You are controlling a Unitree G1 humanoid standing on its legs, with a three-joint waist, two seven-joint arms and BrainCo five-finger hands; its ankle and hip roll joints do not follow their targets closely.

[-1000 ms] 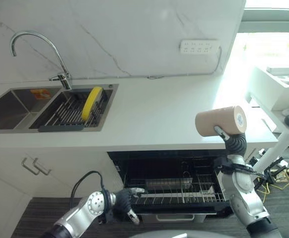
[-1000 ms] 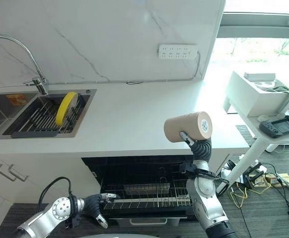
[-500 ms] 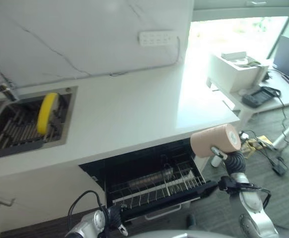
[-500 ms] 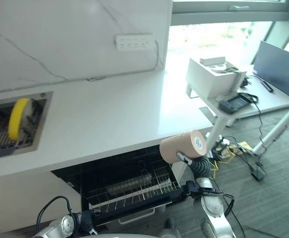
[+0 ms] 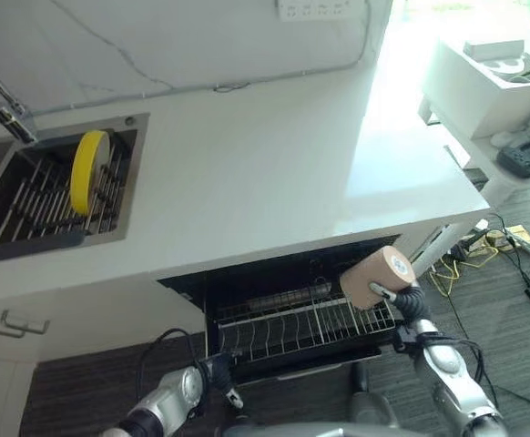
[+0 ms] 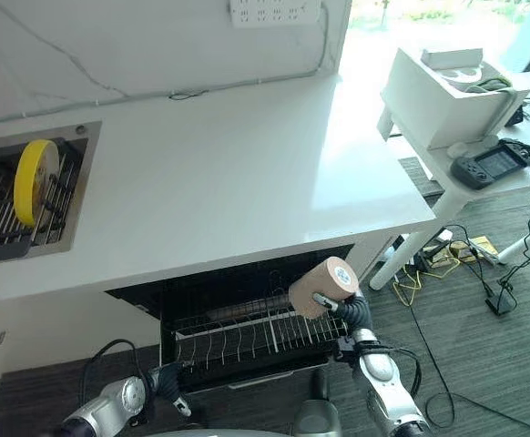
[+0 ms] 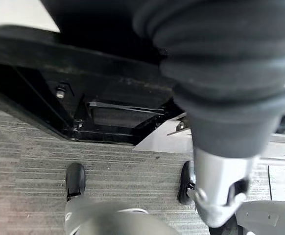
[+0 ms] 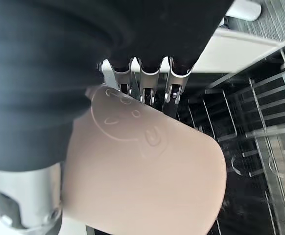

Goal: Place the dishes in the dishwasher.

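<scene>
My right robot hand [image 8: 147, 85] is curled around a beige cup [image 5: 375, 275], carried on its side just above the right end of the pulled-out rack [image 5: 292, 332]. My left robot hand [image 5: 218, 375] sits at the rack's front left corner; its fingers are spread wide open there.

To do this step well, I judge I should lower the cup straight over the rack's right end, turn its mouth downward, and settle it between the wire tines rather than across them, so it stays put. I would ease my grip only once the rim rests on the wires. The counter [image 5: 274, 182] edge overhangs the rack from behind, so I should keep my wrist forward of it.

A yellow plate [image 5: 86, 170] stands on edge in the sink [image 5: 37, 205], well left of the rack, not yet loaded.
</scene>
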